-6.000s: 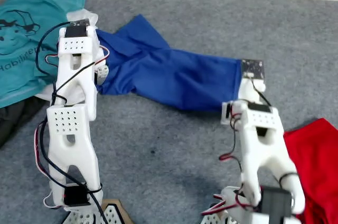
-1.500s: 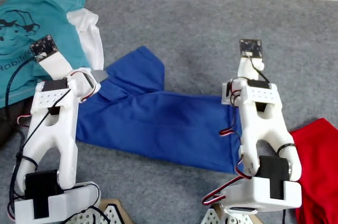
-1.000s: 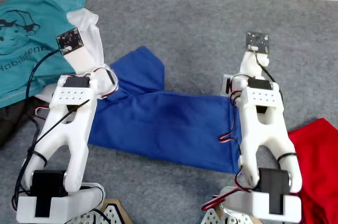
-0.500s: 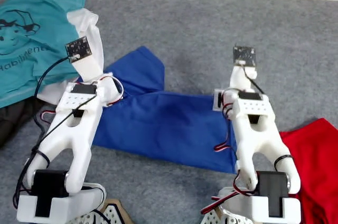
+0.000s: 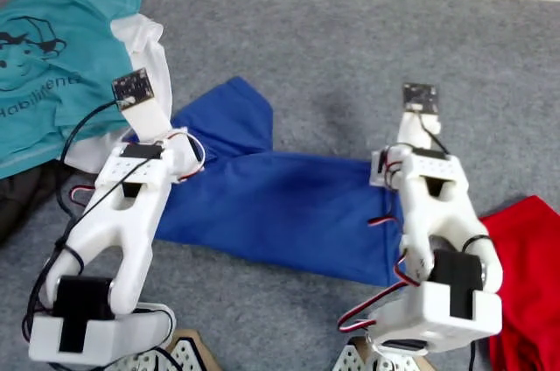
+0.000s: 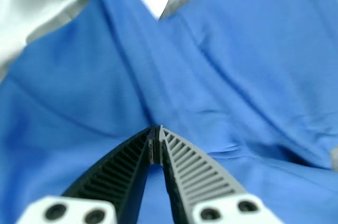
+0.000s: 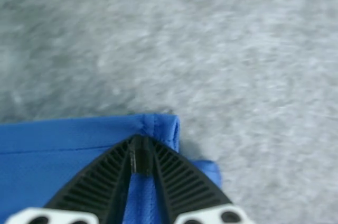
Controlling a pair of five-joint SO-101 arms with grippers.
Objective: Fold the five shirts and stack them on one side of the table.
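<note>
Pinching blue shirt (image 5: 280, 205) ends with left gripper (image 6: 155, 147) and right gripper (image 7: 138, 158), both clamped on cloth, likely to pull it flat.

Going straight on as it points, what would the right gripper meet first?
Most likely the blue shirt, whose corner hem lies right at the right gripper tips; beyond is grey table cover.

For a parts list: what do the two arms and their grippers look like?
The left arm and right arm are white plastic with slotted cut-outs, hole-dotted panels, black motor blocks and loose black, red and white cables. A small dark circuit board sits at each wrist. The left gripper and right gripper have black, tapered, ribbed fingers on white mounts with dark screw holes.
</note>
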